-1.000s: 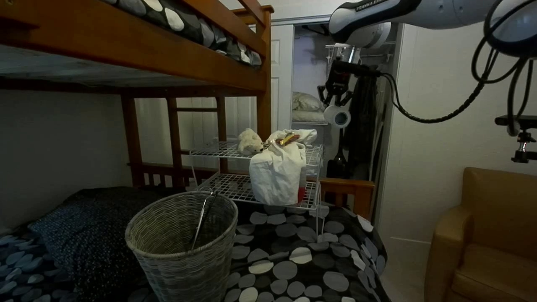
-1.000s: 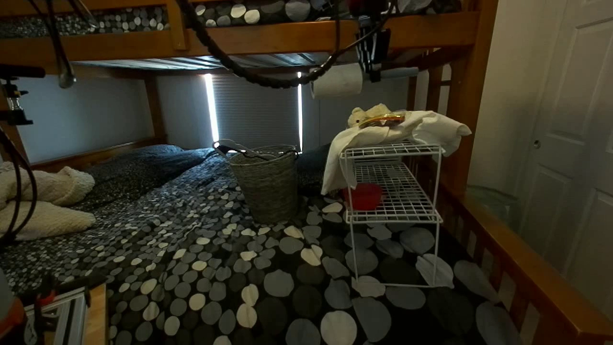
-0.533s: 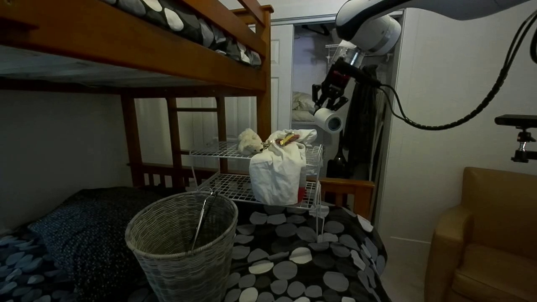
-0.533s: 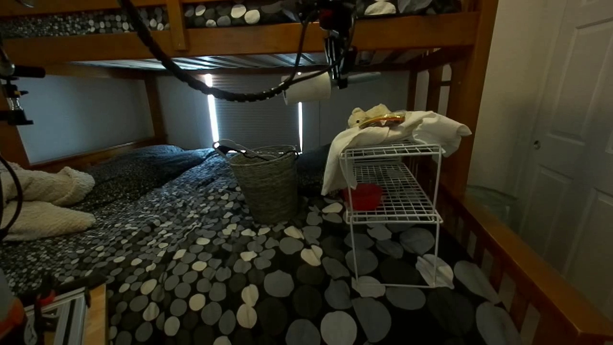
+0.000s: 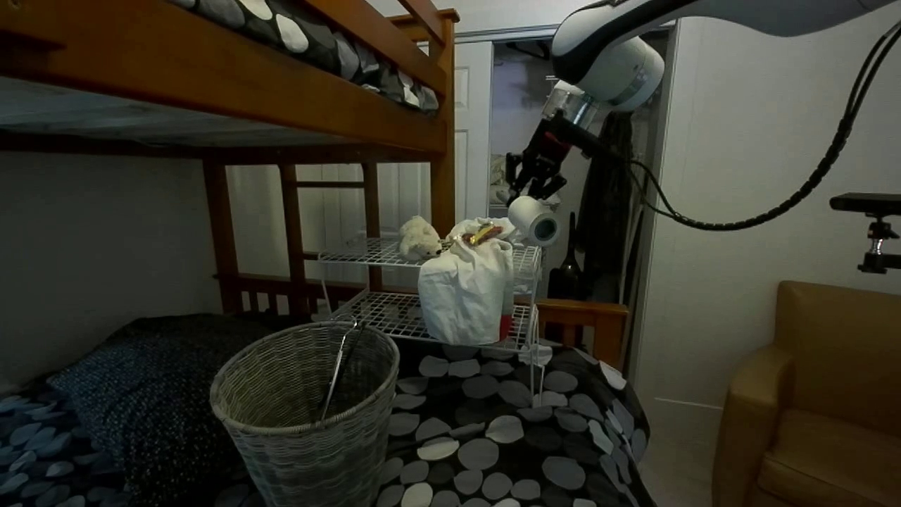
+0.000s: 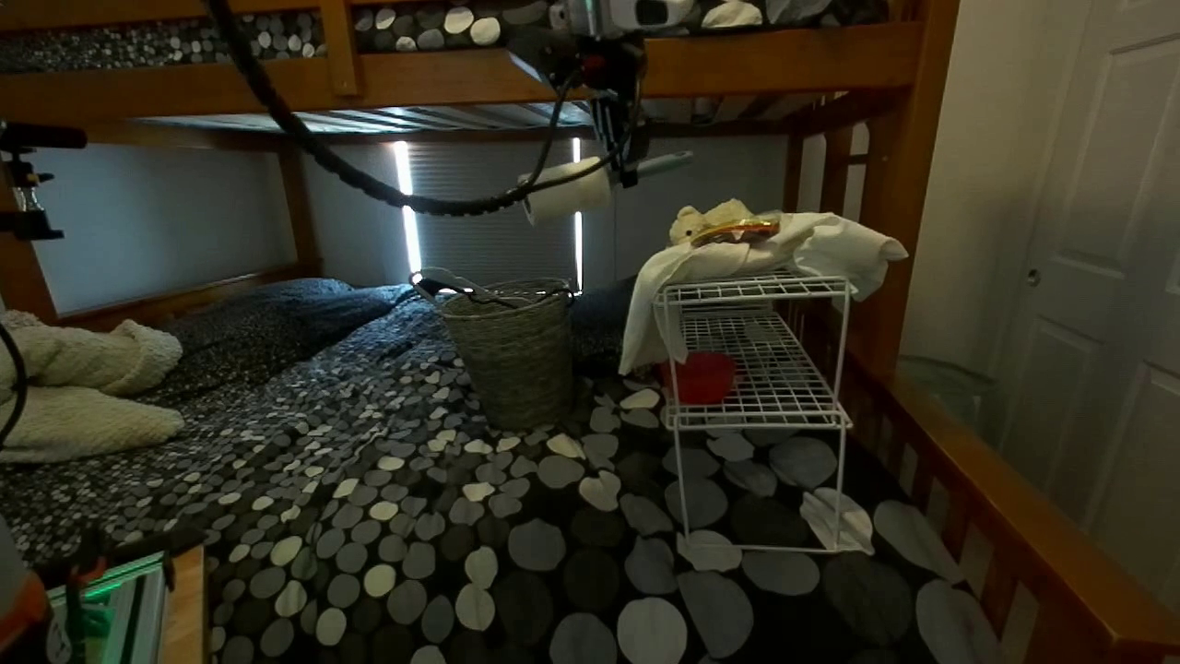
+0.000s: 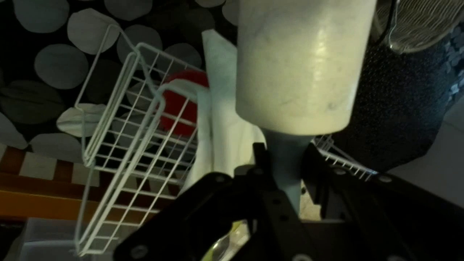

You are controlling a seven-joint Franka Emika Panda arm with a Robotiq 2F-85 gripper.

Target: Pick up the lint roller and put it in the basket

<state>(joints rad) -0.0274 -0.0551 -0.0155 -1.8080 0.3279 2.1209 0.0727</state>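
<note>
Clearly, as we judge it, we are past the picking-up and into the carrying; in an exterior view the hand (image 5: 528,193) grips the lint roller (image 5: 533,220) in the air, its round end turned partly toward the camera; the basket (image 5: 317,458) stands well apart from it, mouth up, with a thin metal tool (image 5: 338,370) leaning inside; in an exterior view the roller's handle (image 6: 668,164) slants up past the hand, while the head (image 6: 567,192) points lower, toward the basket's side; the wire rack (image 6: 759,426), draped with a white cloth (image 6: 678,272), stands near the basket, below the roller's level; in the wrist view the fingers (image 7: 261,157) are narrow, pinching the handle just behind the head, and the basket shows only at a corner, so we take it that the roller is not yet above the mouth; next, we think, we must swing it across toward the basket, high enough to clear cloth and rim, then lower it and let go; if we release it slanted, the handle might catch on the rim or the metal tool.
</note>
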